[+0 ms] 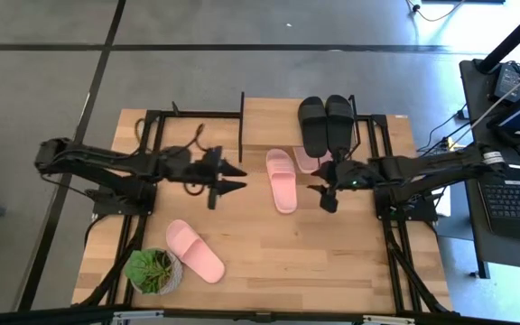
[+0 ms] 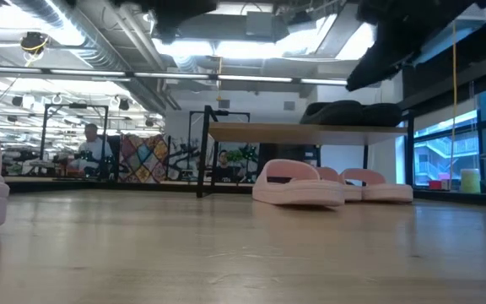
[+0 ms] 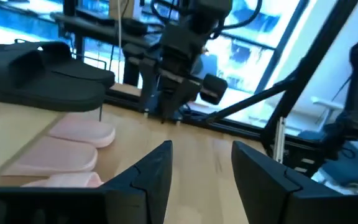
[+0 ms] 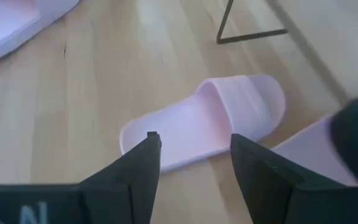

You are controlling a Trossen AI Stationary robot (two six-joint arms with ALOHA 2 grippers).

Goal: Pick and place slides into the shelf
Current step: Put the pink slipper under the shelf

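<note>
in the high view the right gripper (image 1: 314,191) is hovering with its fingers apart just beside the heel end of the pink slide (image 1: 282,180) lying in front of the shelf (image 1: 296,122), probably lining up for a grasp, while the left gripper (image 1: 239,178), its fingers also apart and holding nothing, is waiting on the far side of that same slide. the two black slides (image 1: 325,124) are sitting side by side on the shelf top, another pink slide (image 1: 307,161) is poking out from under it, likely already stowed, and one more pink slide (image 1: 195,250) is lying well away from both grippers near the potted plant (image 1: 152,270), apparently yet to be collected. in the low view the shelf plank (image 2: 310,129) is carrying the black pair, with pink slides (image 2: 298,183) resting on the table below and in front of it; which arm is which overhead i cannot tell. in the left wrist view the left fingers (image 3: 157,168) are standing apart with the right arm (image 3: 185,43) facing them, and a black slide (image 3: 48,78) is off to one side. in the right wrist view the right fingers (image 4: 143,163) are spread, and the pink slide (image 4: 210,121) is lying just ahead of them, strap away from the tips, so the jaws look poised to close on its sole.
</note>
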